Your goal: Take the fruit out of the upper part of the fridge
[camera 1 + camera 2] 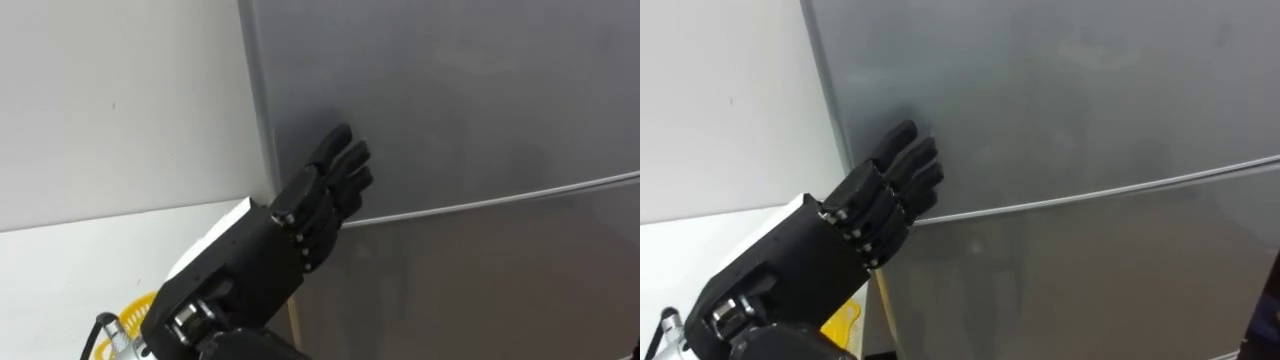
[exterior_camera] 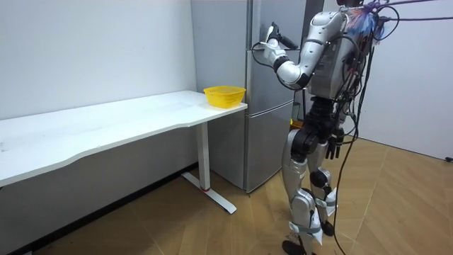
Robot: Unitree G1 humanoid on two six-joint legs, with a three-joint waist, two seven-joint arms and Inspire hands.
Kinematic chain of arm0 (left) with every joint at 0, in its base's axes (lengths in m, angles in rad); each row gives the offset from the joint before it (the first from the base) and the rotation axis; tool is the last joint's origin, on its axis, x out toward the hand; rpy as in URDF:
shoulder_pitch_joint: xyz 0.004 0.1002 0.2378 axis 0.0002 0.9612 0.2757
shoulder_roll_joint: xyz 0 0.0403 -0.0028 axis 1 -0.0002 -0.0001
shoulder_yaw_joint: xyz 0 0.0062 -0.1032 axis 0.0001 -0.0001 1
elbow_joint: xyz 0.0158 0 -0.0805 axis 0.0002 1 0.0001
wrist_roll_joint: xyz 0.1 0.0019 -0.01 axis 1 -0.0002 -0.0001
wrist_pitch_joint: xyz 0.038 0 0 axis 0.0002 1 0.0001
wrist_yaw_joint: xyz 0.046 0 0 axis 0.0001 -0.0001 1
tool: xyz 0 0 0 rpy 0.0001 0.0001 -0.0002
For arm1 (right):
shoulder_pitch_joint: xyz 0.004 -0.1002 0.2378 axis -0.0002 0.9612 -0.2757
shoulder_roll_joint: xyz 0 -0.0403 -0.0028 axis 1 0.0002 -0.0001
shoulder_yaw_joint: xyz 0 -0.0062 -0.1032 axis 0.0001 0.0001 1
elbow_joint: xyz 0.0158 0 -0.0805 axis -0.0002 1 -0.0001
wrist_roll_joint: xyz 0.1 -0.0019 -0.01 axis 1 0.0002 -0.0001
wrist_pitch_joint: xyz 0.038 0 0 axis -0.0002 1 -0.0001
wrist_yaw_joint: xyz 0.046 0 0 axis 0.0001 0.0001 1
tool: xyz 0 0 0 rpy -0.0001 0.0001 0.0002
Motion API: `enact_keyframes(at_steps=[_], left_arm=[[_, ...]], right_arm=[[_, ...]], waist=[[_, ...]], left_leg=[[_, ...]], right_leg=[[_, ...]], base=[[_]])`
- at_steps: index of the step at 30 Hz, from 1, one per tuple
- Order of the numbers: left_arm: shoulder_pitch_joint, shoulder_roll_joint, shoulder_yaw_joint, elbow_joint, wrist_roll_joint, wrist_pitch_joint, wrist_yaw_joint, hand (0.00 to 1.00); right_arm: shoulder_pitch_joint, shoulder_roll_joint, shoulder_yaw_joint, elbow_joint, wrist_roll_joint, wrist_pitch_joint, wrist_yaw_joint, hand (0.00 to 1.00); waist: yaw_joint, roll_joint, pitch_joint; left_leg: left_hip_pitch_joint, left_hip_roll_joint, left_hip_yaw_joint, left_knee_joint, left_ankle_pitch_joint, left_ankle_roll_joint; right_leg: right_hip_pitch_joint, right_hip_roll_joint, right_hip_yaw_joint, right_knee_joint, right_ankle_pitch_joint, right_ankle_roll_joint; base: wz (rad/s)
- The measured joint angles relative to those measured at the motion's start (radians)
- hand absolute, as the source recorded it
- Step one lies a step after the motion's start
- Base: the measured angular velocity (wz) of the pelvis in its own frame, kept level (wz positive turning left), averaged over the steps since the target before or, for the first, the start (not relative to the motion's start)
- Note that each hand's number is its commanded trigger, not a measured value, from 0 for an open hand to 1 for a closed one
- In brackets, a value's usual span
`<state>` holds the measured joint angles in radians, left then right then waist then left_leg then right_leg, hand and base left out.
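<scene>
Retrieval is at its very start: the upper fridge door, upper right of the frame, is shut, its contents hidden, and the left robot hand, mid-frame, lays straight, empty fingers against the door's left edge, leaving opening, reaching and taking.

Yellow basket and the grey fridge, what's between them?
Just a bare strip of the white table; the room view shows the yellow basket at its end, beside the tall grey fridge.
</scene>
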<state>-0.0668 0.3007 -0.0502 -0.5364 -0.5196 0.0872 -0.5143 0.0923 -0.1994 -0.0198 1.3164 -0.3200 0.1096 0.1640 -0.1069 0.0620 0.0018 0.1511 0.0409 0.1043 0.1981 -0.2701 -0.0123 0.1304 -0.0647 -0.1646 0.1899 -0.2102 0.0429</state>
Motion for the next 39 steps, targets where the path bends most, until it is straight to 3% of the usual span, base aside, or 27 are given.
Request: enact_keyframes(at_steps=[5, 9, 12, 14, 23, 28, 31, 39], left_arm=[[-0.011, -0.003, 0.069, -0.068, -0.001, -0.003, 0.012, 0.0], [-0.026, -0.024, 0.129, -0.107, -0.004, -0.044, 0.035, 0.0], [-0.026, -0.024, 0.157, -0.121, -0.044, -0.056, 0.05, 0.0], [-0.026, -0.023, 0.179, -0.123, -0.068, -0.068, 0.055, 0.0], [-0.028, -0.022, 0.357, -0.168, -0.321, -0.138, 0.14, 0.0], [-0.028, -0.029, 0.449, -0.155, -0.345, -0.178, 0.251, 0.0], [-0.028, -0.058, 0.473, -0.137, -0.342, -0.18, 0.298, 0.0], [-0.024, -0.06, 0.469, -0.08, -0.345, -0.179, 0.402, 0.0]], right_arm=[[0.015, 0.003, -0.002, -0.002, -0.01, -0.004, -0.001, 0.0], [0.038, 0.012, -0.001, -0.002, -0.033, -0.004, -0.012, 0.0], [0.053, 0.012, -0.001, -0.011, -0.033, -0.013, -0.025, 0.0], [0.065, 0.012, -0.002, -0.015, -0.035, -0.019, -0.033, 0.0], [0.109, 0.031, -0.004, -0.047, -0.034, -0.029, -0.078, 0.0], [0.137, 0.047, -0.003, -0.074, -0.058, -0.024, -0.087, 0.0], [0.138, 0.05, -0.003, -0.076, -0.058, -0.023, -0.087, 0.0], [0.143, 0.049, -0.004, -0.095, -0.059, -0.02, -0.074, 0.0]], waist=[[0.005, -0.004, -0.0009], [0.033, -0.015, -0.0031], [0.059, -0.022, -0.0086], [0.073, -0.029, -0.008], [0.135, -0.019, -0.014], [0.154, -0.025, -0.0116], [0.161, -0.03, -0.0084], [0.159, -0.031, -0.0005]], left_leg=[[-0.005, 0.001, 0.002, 0.0, 0.0, 0.0], [0.0, 0.001, 0.006, 0.0, 0.0, 0.0], [0.001, 0.002, 0.006, 0.002, 0.0, 0.0], [0.004, 0.002, 0.005, 0.004, 0.0, 0.0], [0.018, 0.001, 0.002, 0.004, 0.0, 0.0], [0.02, 0.001, 0.002, 0.004, 0.0, 0.0], [0.017, 0.001, 0.002, 0.004, 0.0, 0.0], [0.013, 0.001, 0.0, 0.003, 0.0, 0.0]], right_leg=[[-0.005, 0.0, -0.002, 0.001, 0.0, 0.0], [-0.01, 0.0, 0.003, 0.014, 0.0, 0.0], [-0.009, 0.0, 0.004, 0.014, 0.0, 0.0], [-0.004, 0.0, 0.003, 0.014, 0.0, -0.001], [0.011, -0.001, -0.002, 0.013, -0.001, 0.0], [0.009, -0.001, -0.002, 0.015, -0.002, 0.0], [0.008, -0.001, -0.002, 0.015, -0.001, 0.0], [0.008, -0.001, -0.002, 0.015, -0.001, 0.0]], base=[[-0.01], [-0.02], [0.0], [0.0], [0.0], [0.0], [0.0], [0.0]])
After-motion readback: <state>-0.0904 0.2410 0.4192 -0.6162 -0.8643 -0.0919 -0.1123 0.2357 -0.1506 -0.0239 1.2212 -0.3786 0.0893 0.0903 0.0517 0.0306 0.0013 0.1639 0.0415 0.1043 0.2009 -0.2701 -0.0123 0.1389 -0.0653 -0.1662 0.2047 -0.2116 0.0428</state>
